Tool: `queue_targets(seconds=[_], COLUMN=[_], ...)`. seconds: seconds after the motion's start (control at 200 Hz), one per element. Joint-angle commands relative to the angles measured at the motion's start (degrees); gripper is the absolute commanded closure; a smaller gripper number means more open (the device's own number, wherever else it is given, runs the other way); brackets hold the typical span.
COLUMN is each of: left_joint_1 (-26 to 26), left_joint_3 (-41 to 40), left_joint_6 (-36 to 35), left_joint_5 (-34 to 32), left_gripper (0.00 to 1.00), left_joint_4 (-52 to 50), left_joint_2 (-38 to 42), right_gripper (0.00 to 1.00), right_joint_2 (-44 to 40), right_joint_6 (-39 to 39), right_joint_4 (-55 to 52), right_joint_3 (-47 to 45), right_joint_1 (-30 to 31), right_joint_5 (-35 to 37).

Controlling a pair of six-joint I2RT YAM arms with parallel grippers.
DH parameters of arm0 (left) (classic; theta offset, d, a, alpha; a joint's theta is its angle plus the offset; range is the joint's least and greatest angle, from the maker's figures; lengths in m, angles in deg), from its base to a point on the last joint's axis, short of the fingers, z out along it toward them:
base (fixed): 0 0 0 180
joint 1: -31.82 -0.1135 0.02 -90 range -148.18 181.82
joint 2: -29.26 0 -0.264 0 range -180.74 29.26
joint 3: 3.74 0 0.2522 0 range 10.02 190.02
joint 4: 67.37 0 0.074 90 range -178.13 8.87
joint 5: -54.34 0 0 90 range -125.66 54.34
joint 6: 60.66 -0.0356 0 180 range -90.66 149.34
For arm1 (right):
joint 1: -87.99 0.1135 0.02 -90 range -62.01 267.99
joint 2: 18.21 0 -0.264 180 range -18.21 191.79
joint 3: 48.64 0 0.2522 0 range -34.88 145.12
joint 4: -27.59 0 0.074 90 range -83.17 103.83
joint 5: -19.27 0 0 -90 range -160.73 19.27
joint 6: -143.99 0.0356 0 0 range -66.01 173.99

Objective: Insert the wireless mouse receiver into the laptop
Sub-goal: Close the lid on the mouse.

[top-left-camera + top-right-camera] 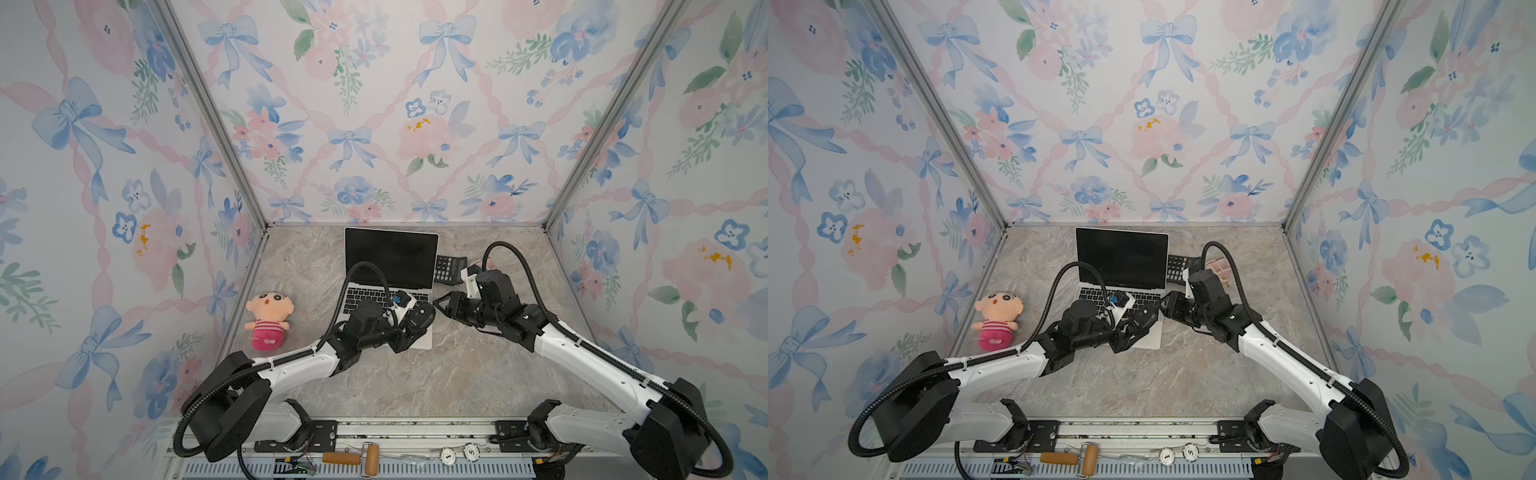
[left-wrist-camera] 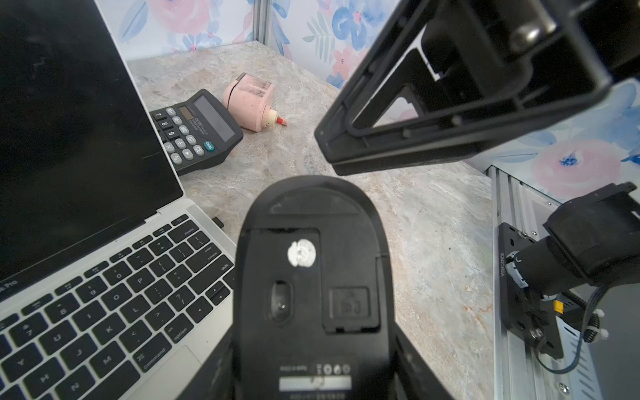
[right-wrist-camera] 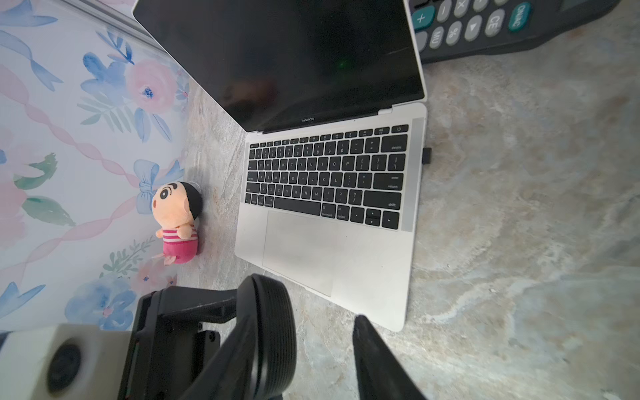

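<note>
Clamped jaws on my left gripper (image 2: 315, 336) hold the black oval mouse (image 2: 311, 263) belly-up, while my right gripper (image 1: 440, 304) hangs just off the mouse's nose, jaws apart and gripping nothing. Past both, the tiny black wireless mouse receiver (image 3: 427, 156) sticks out of the right edge of the silver laptop (image 3: 346, 263), level with the "delete" key and well apart from either gripper; "MacBook Pro" reads under the black screen. Farther back sit a black calculator (image 2: 197, 131) with "CE" and "ON/AC" keys and a pink plastic block (image 2: 247, 104); a striped plush doll (image 3: 176, 221) lies left of the laptop.
</note>
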Motion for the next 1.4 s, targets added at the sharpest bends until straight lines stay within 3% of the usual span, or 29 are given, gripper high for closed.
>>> queue_targets(seconds=[0.0,0.325,0.935,1.395], left_joint_1=[0.28,0.68,1.58,1.52], left_joint_3=[1.49,2.89,3.24,2.85], left_joint_6=[2.62,3.39,5.12,5.12], left_joint_5=[0.21,0.90,-0.24,-0.42], left_gripper=[1.00,1.00,1.00,1.00], left_joint_4=[2.34,2.36,4.40,4.41], left_joint_2=[-1.05,-2.35,-1.47,-2.52], right_gripper=[0.52,0.53,0.69,0.41], right_joint_2=[-0.86,0.70,1.87,-1.07], right_joint_6=[2.80,4.76,6.69,6.19], right_joint_4=[5.54,8.55,11.09,7.91], right_joint_3=[-0.85,-3.29,-5.09,-2.10], right_joint_1=[0.52,1.30,3.33,1.72], right_joint_5=[1.15,0.09,-0.36,0.01])
